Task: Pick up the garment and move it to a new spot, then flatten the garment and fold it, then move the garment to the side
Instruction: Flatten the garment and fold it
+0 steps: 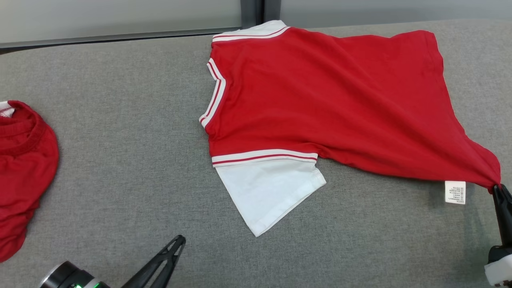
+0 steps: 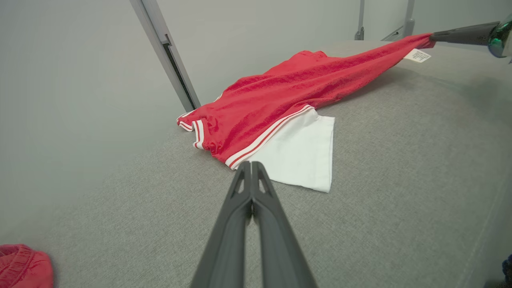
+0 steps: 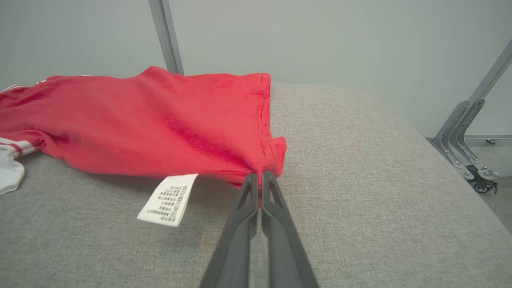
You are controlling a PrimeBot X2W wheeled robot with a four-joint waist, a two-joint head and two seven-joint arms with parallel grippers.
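Grey woven fabric covers the table, and the red cotton T-shirt with white sleeves and striped trim lies across its far middle and right. Your right gripper pinches the shirt's near-right hem corner and holds it raised off the surface, with the white care label dangling just beside the pinch. Your left gripper is pressed together on nothing at the near left, pointing toward the near white sleeve. I judge this to be the flattening step. Draw the corner gently right and near, low to the table, so the diagonal ridge drops out without dragging the collar end. Steer clear of the crumpled red garment at the left edge.
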